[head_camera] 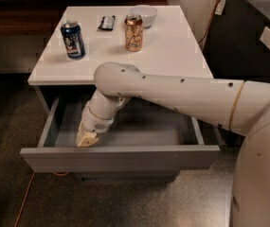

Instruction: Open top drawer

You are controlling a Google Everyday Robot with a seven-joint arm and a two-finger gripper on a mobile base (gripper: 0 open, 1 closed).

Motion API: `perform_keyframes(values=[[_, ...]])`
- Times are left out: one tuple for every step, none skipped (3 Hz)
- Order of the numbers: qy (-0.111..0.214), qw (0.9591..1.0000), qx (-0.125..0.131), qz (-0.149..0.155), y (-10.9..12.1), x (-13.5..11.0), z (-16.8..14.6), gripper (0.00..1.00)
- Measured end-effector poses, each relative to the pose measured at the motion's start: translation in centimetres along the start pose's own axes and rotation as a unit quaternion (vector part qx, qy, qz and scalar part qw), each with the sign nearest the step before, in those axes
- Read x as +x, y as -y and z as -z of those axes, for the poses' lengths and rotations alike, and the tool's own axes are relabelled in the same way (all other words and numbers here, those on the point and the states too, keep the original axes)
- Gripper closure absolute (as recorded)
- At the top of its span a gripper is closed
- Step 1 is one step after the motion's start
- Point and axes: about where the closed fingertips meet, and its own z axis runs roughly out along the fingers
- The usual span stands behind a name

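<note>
Top drawer (pixel 125 159): stands open, front panel just before the gripper (pixel 86 140), which dips inside at its left. Arm hides the drawer's rear. We cannot tell whether the gripper is clenched or released.

The top drawer (pixel 125 158), wide, shallow and grey with a plain handle-less front, is seen drawn well out from under the front edge of the desk (pixel 172 51), level, its grey inside exposed. The gripper (pixel 86 139) is set inside it, just behind the front panel, towards the left side.
</note>
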Motion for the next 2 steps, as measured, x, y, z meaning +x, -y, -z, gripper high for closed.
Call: perform_keyframes(values=[[0.006,0.9998,-0.015,0.007,-1.45,-0.93,-0.76,1.00],[0.007,0.9997,-0.023,0.010,-2.14,-1.21,-1.12,1.00]])
